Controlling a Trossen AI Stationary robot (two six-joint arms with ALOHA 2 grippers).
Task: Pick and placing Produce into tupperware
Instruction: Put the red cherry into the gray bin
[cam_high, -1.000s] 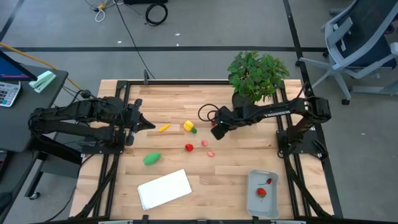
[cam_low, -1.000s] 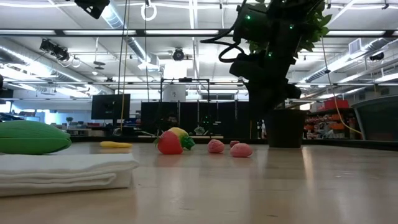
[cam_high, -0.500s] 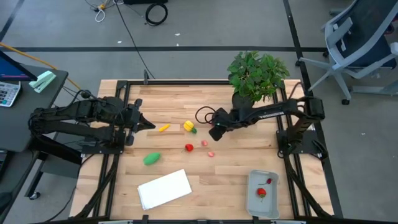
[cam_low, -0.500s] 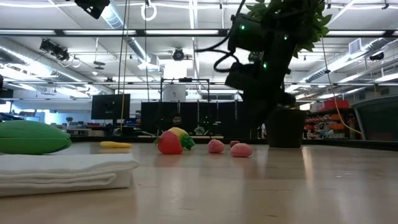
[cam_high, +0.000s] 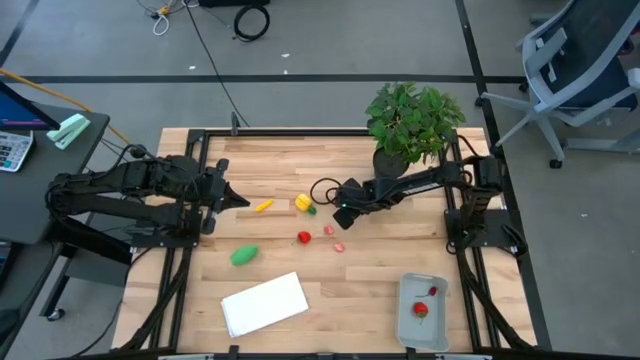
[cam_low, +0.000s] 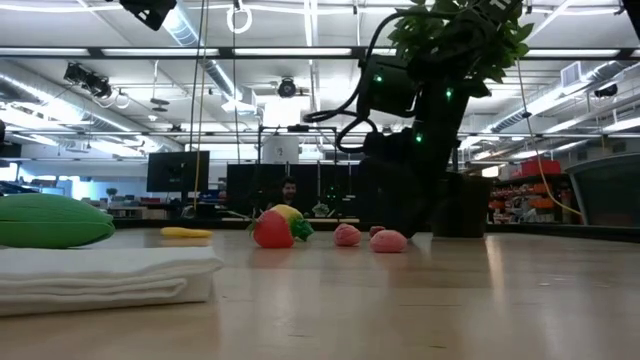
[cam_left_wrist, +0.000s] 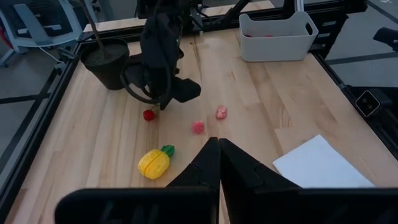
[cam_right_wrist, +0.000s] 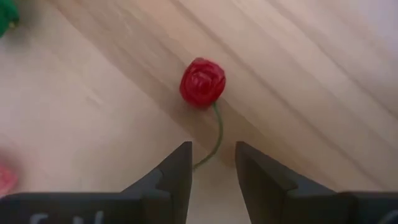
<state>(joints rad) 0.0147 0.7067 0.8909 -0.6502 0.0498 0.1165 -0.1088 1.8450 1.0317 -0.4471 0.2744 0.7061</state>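
One small red cherry (cam_right_wrist: 203, 81) with a green stem lies on the table (cam_high: 400, 250) just ahead of my right gripper (cam_right_wrist: 213, 168), fingers slightly parted and empty (lined up to straddle it); the tupperware (cam_high: 424, 312) waits well apart.

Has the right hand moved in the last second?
Yes. In the low view the right hand has come down and now hangs over a red cherry.
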